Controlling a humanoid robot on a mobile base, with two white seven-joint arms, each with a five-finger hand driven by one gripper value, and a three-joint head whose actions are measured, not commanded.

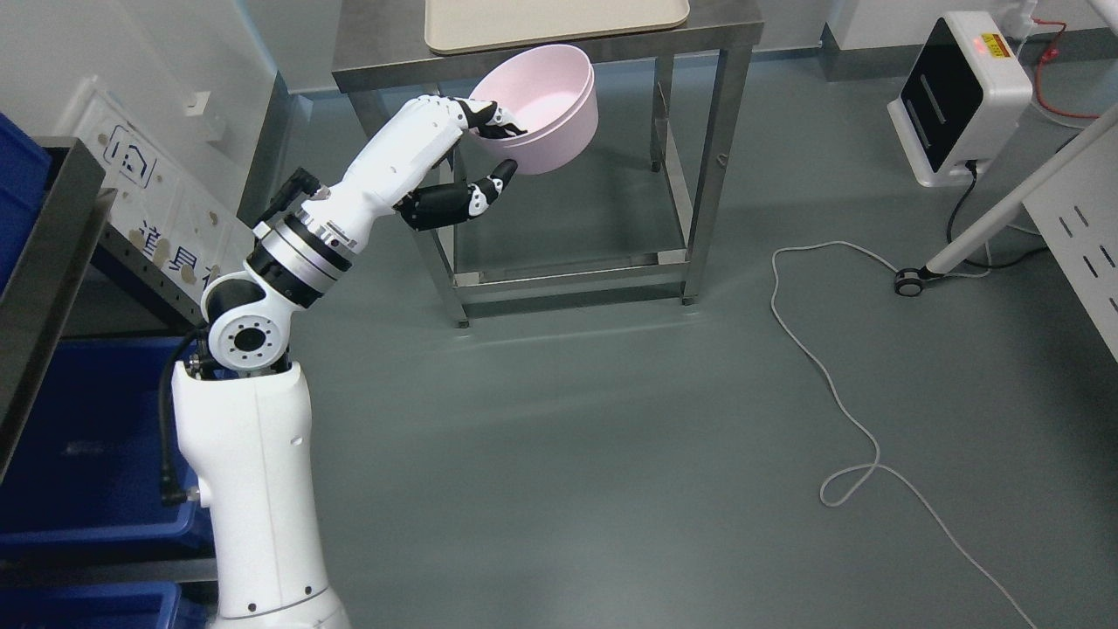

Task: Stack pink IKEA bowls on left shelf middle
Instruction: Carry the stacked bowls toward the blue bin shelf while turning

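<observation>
Pink bowl (546, 109) hangs at twelve o'clock, tilted before the steel table (559, 48), its rim pinched by the left hand (480, 153), fingers inside, thumb beneath. Seemingly light, stiff, smooth plastic; a rim grip could slip.

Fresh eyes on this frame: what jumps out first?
The white left arm's robot hand grips the rim of a pale pink plastic bowl, held in the air in front of a steel table at top centre. A cream tray lies on that table, and a white cable snakes across the grey floor at right.
</observation>
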